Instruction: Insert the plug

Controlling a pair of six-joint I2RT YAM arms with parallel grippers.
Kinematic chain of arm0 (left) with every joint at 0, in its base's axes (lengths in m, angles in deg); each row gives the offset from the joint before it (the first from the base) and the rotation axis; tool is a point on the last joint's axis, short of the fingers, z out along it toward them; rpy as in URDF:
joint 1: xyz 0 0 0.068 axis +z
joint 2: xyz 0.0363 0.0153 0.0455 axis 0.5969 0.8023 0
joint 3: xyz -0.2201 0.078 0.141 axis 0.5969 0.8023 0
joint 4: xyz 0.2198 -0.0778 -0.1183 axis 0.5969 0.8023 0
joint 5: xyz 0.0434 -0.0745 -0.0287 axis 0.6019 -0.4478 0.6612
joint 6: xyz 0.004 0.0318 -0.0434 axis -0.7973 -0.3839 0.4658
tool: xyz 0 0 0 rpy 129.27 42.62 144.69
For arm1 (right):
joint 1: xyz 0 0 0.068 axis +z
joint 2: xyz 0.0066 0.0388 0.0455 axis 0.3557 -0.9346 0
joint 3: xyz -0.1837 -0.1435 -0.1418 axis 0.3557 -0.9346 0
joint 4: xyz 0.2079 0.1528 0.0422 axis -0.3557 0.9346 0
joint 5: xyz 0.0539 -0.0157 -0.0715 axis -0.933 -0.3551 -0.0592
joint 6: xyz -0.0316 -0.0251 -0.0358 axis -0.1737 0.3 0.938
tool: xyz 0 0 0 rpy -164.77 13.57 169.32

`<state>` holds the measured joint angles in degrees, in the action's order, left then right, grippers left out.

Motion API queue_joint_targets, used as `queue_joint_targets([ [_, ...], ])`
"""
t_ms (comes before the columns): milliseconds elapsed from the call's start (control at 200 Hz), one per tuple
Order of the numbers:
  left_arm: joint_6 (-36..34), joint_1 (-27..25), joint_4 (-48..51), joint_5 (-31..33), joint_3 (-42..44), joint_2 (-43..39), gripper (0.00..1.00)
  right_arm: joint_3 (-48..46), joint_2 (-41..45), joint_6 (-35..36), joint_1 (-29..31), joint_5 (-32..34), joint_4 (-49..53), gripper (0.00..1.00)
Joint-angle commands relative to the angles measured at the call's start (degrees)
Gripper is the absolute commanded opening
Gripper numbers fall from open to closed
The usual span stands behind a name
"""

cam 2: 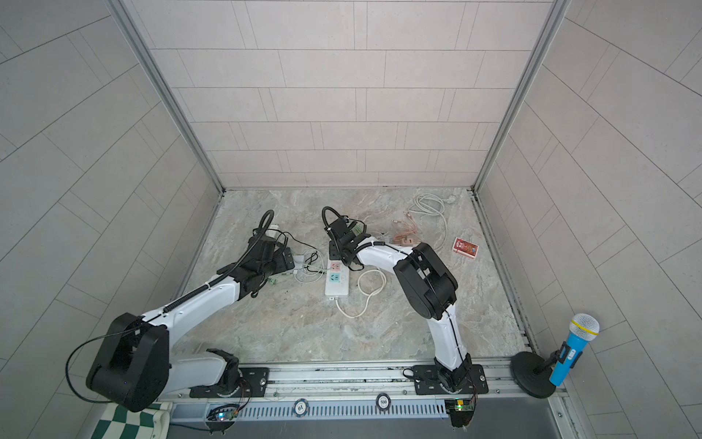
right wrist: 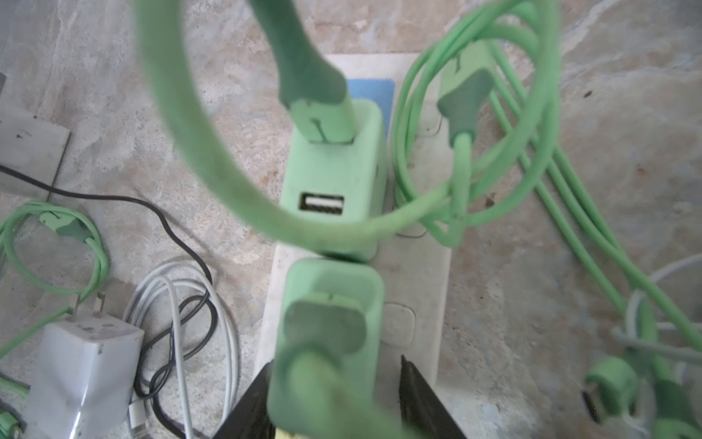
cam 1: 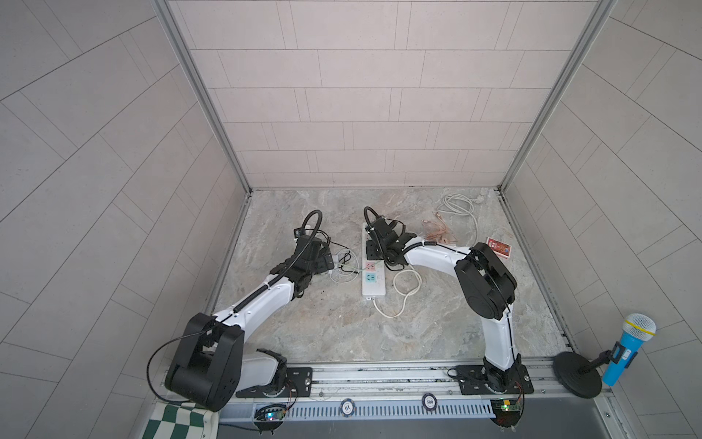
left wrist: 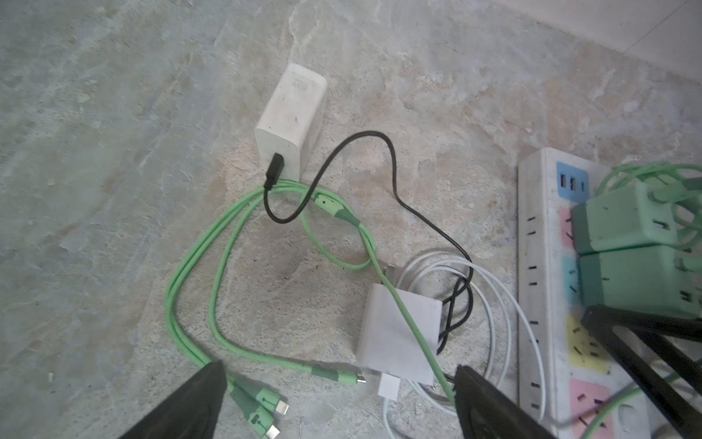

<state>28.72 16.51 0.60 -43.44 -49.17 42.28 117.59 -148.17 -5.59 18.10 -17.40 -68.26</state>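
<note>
Table: grey marble top [cam 1: 342, 334]; clock directions follow the top views, with 12 o'clock towards the back wall.
Power strip: the white strip [cam 1: 373, 283] lies near the middle and runs from 12 to 6 o'clock. Its cord [cam 1: 406, 285] loops at its 4 o'clock.
Green plug: the plug [right wrist: 330, 304] stands upright on the strip, base against its face. It touches a second green plug [right wrist: 334, 182] in the neighbouring socket. Its prongs are hidden.
Right gripper: the gripper [right wrist: 336, 365] hangs over the 12 o'clock half of the strip and straddles the green plug with parted jaws. One finger [right wrist: 247, 410] lies against the plug's side; the other stands clear with a gap, so nothing is clamped.
Left gripper: the gripper [left wrist: 340, 366] sits at the strip's 9 o'clock, low over the table, jaws spread wide and holding nothing.
Loose chargers: a white adapter [left wrist: 399, 334] lies on its side between the left fingers' line and the strip. A white charger [left wrist: 292, 114] stands beyond it with a black cable [left wrist: 380, 152] plugged in.
Cables: a green cable [left wrist: 197, 273] with several heads crosses the adapter.
Bystanders: a red box [cam 1: 498, 247] lies at the strip's 3 o'clock, and a toy microphone [cam 1: 626, 349] stands off the table at 4 o'clock.
</note>
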Motion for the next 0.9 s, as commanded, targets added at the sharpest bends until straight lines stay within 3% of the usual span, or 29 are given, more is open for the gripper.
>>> queue_joint_targets([
  [0,0.63,0.1,1.62,-4.01,1.53,1.34,0.97,-2.14,3.04,0.57,0.03,-1.33,2.84,0.51],
  [325,0.96,-0.82,-0.35,-4.35,3.8,1.65,0.87,-5.95,13.96,2.76,0.1,-2.97,2.15,0.53],
  [515,0.29,-1.72,-0.9,-5.05,3.72,1.58,0.87,-6.66,19.58,4.01,0.17,-3.57,3.76,0.53],
  [891,-1.62,-2.27,-0.31,-4.6,-6.52,14.66,0.87,-19.73,37.86,7.14,0.26,-2.72,5.08,0.53],
])
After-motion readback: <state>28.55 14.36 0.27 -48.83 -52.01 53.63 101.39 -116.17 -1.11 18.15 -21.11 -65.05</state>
